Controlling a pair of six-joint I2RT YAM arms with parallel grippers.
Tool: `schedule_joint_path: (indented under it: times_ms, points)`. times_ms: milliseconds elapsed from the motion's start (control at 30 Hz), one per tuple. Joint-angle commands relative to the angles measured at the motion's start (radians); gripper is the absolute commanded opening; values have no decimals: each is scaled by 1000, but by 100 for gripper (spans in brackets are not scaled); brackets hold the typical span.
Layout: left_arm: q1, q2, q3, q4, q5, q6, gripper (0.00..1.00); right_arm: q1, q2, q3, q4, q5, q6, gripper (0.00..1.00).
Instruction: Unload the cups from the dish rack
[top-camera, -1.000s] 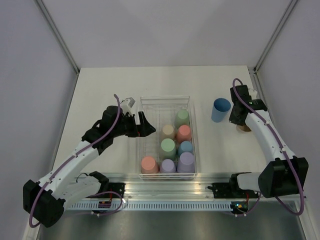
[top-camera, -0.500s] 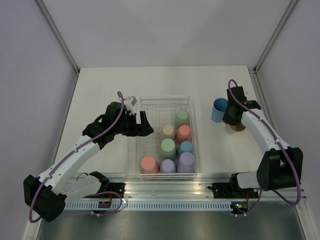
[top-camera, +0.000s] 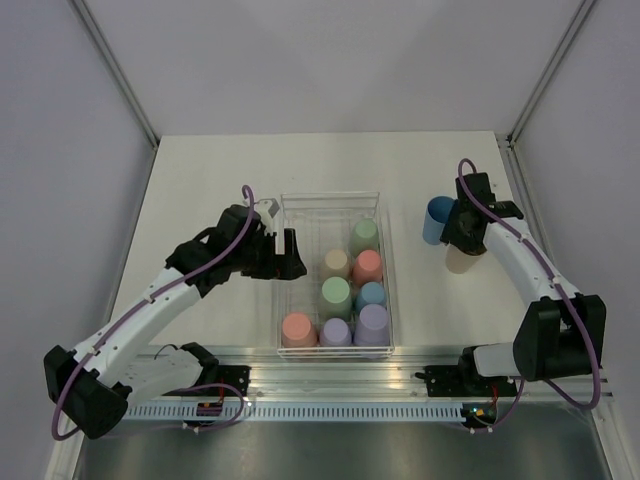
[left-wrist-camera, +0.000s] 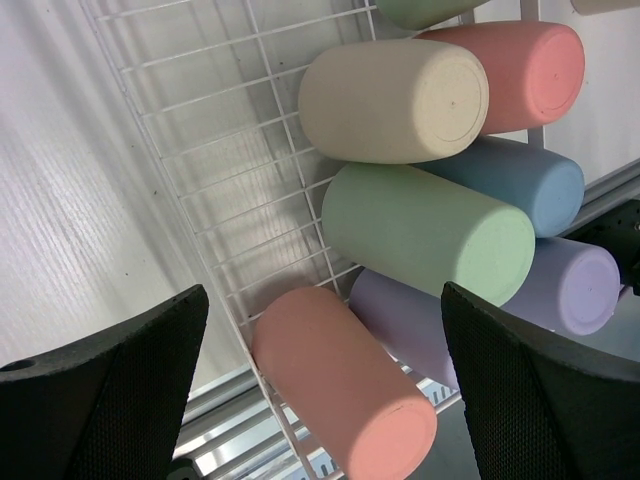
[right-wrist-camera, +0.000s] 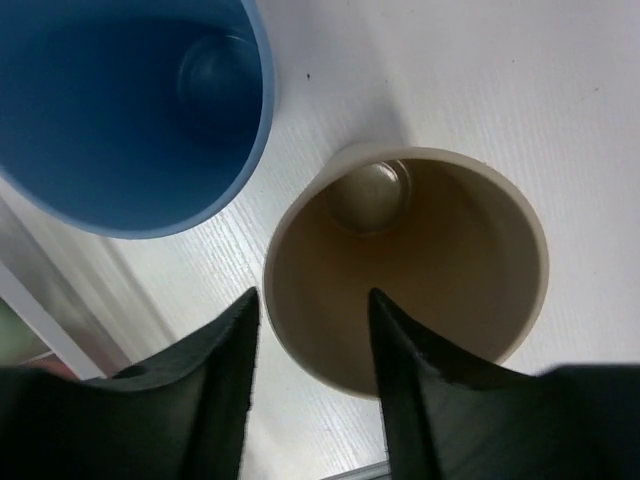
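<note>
Only R wrist: beige cup (right-wrist-camera: 420, 285) mouth-up.

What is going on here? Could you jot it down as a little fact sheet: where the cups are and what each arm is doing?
Dish rack: white wire, mid-table, holding pastel cups bottoms up
Already out: blue cup and beige cup, both upright on the table, right of the rack
Left gripper: open, empty, at the rack's left edge
Right gripper: open, one finger inside and one outside the beige cup's rim
</note>
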Motion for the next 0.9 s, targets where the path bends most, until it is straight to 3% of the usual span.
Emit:
schedule_joint_path:
  times_ms: [0,100,367,633,867]
  points:
    - [-13,-6,67,-14,-25,12,100,-3,-64,94,-24,-23,-8,58]
    - [-37,-11,90,10,-24,19,100,-3,-128,129,-49,-51,-10,73]
    - [-184,113,154,56,9,107,100,0,-312,218,-64,-304,-51,84]
    - [-289,297,237,53,-164,95,100,-2,-369,212,-66,-365,-87,90]
    - [-347,400,299,42,-192,87,100,-2,-375,197,-60,-371,-97,91]
